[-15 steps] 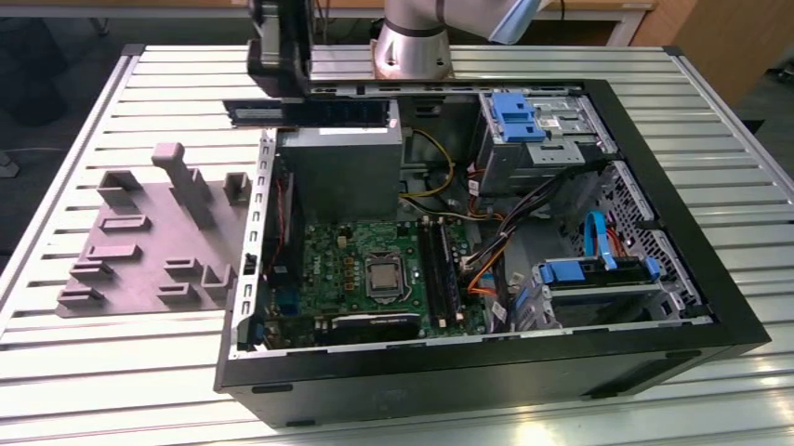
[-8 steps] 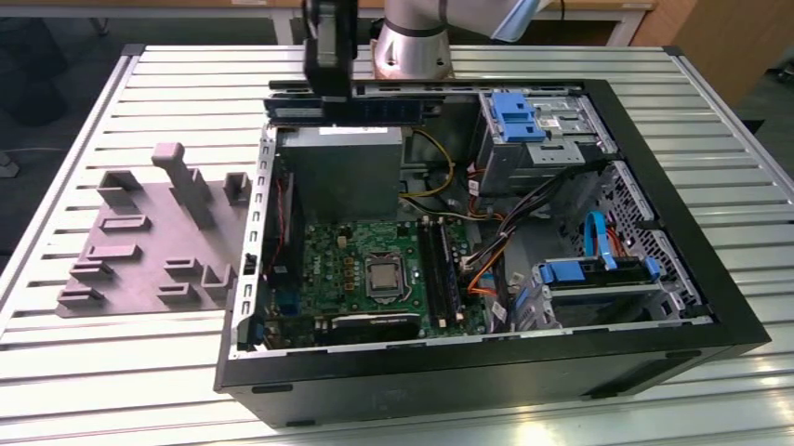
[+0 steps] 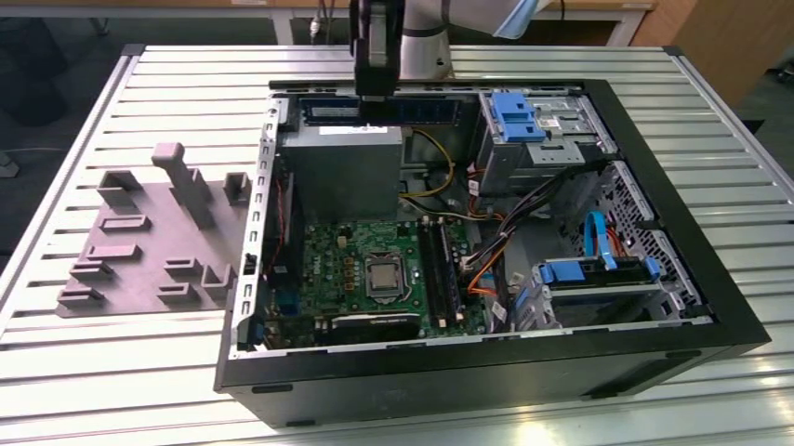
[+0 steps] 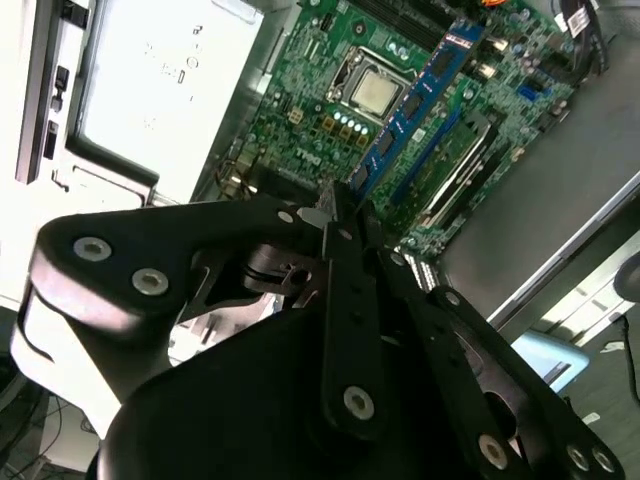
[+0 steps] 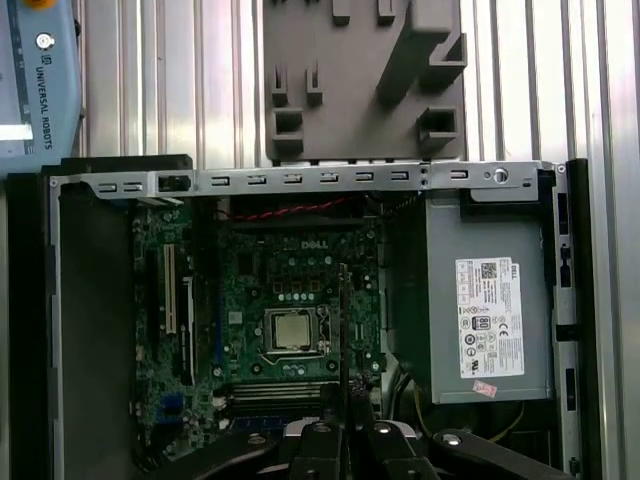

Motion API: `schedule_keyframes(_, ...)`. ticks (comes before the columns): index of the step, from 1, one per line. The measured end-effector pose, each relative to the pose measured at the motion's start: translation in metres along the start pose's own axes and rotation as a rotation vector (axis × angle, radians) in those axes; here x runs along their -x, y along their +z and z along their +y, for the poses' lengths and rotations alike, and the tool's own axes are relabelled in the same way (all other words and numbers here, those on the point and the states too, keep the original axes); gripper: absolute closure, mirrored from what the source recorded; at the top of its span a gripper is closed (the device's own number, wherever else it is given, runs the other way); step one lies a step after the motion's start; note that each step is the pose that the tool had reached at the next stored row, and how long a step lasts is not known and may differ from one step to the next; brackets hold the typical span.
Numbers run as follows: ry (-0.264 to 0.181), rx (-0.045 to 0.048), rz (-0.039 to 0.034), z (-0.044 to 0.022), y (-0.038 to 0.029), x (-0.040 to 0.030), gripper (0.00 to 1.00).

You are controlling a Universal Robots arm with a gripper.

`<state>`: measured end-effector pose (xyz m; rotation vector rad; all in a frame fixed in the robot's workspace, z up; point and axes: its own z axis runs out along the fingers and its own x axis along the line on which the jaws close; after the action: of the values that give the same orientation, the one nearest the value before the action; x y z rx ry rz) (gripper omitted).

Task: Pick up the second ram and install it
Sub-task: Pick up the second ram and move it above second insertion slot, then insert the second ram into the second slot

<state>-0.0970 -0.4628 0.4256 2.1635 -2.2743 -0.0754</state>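
At the exterior view's left, one grey plastic fixture plate (image 3: 149,242) lies on the ribbed metal table (image 3: 74,390), studded with blocky upright posts. Just beside it to the right stands one open black computer case (image 3: 496,367). Inside, at the near end, lies one green motherboard (image 3: 353,255) with one square silver processor (image 3: 382,277) and long black memory slots (image 3: 437,269) to its right. At the far end sits one plain grey power supply box (image 3: 341,167).

One black gripper (image 3: 376,91) hangs above that box, fingers pressed together, apparently on the middle of the second ram (image 3: 333,111). This is one thin flat strip, held level and clear of the board, with an end showing either side of the fingers. In the first wrist view the second ram (image 5: 345,330) shows edge-on as a dark line over the board, beside the processor.

Orange and yellow cables (image 3: 478,260) crowd the slots' right side. Two blue plastic drive brackets (image 3: 515,116) sit at the exterior view's right.
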Motion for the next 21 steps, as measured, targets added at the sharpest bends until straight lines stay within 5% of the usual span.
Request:
schedule_keyframes(14, 0.004, 0.0000, -0.0002, -0.0006, 0.0000, 0.0001, 0.86)
schedule_keyframes(21, 0.041, -0.0012, -0.0016, -0.0006, 0.0002, 0.0001, 0.86)
